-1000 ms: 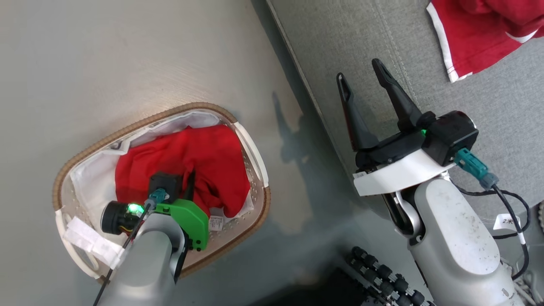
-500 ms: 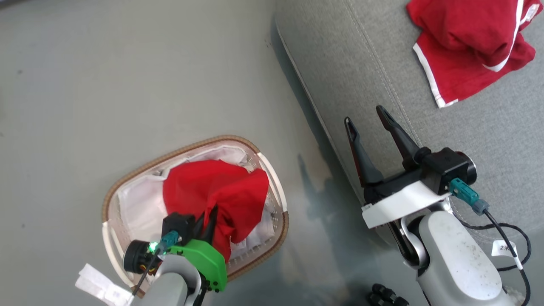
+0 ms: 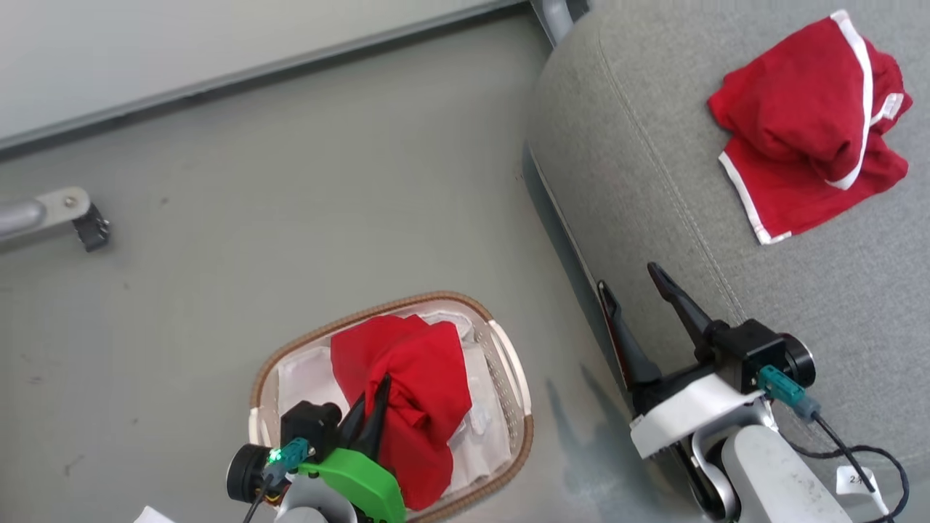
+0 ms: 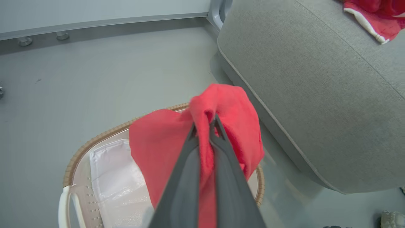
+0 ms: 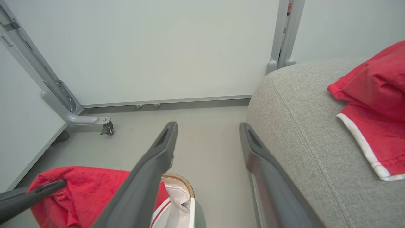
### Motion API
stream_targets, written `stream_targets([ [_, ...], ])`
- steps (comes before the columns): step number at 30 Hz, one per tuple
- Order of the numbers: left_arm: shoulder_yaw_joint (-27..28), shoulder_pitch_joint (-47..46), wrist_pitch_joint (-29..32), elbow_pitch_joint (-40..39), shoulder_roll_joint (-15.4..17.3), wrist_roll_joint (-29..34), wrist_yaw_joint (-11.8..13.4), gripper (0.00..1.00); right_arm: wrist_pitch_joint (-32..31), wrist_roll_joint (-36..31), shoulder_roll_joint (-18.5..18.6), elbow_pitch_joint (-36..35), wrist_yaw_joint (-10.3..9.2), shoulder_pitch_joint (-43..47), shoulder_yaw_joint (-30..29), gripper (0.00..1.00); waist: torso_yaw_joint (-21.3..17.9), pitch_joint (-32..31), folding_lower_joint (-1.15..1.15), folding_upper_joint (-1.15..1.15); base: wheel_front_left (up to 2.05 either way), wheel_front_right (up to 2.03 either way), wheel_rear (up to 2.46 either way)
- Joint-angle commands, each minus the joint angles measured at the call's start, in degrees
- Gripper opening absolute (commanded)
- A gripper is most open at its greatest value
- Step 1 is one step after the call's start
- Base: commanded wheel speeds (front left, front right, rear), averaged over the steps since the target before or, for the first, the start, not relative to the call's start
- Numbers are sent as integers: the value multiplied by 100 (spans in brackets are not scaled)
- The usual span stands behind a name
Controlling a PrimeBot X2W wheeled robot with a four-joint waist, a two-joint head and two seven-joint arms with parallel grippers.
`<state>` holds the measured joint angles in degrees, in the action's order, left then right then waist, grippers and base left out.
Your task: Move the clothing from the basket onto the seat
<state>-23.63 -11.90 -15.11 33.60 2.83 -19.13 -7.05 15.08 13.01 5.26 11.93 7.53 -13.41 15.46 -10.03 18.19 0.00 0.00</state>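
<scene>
A red garment (image 3: pixel 414 392) hangs over the white basket (image 3: pixel 508 363), pinched at a fold by my left gripper (image 3: pixel 378 396), which is shut on it. The left wrist view has both dark fingers (image 4: pixel 190 148) pressed together on the red cloth (image 4: pixel 227 107), with the basket's brown rim (image 4: pixel 95 139) and white liner below. Another piece of red clothing (image 3: pixel 806 131) with white trim lies on the grey seat (image 3: pixel 639 167). My right gripper (image 3: pixel 628 280) stands open by the seat's near edge, nothing between its fingers (image 5: pixel 161 148).
The basket stands on a grey floor beside the seat. A white wall panel with a grey baseboard (image 5: pixel 164 104) runs along the far side. A metal frame foot (image 3: pixel 80 218) sits at the left, another post (image 5: pixel 284 34) behind the seat.
My left gripper has lifted the red garment up out of the basket. The head camera has tilted, so basket and seat sit lower in its picture. The right gripper stays open.
</scene>
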Motion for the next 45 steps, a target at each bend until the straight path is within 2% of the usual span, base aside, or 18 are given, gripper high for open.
stream_targets([
  [1, 58, 124, -7, -123, 12, -61, -17, 0, 11, -43, 32, 35, -8, 140, 4, 100, 277, -491, 0, 0, 0, 0, 0],
  [12, 288, 203, -7, -1334, 13, -142, -43, 0, 11, -106, 38, 135, -8, 645, -1, 100, 506, -1082, 0, 0, 0, 0, 0],
  [27, 215, -321, -6, -2241, 13, -306, -22, 0, 11, -122, 35, 263, -8, 879, 309, 100, 633, -1385, 0, 0, 0, 0, 0],
  [37, -56, -382, -6, -2376, 13, -421, 43, 0, 11, -89, 171, 79, -8, 355, 1333, 100, 794, -1298, 0, 0, 0, 0, 0],
  [42, -260, -451, -6, -2372, 13, -493, 50, 0, 11, -27, 197, 94, -8, -213, 1902, 100, 994, -1230, 0, 0, 0, 0, 0],
  [45, -429, -466, -6, -2367, 13, -539, 51, 0, 11, -8, 179, 161, -8, -504, 2044, 100, 1151, -1179, 0, 0, 0, 0, 0],
])
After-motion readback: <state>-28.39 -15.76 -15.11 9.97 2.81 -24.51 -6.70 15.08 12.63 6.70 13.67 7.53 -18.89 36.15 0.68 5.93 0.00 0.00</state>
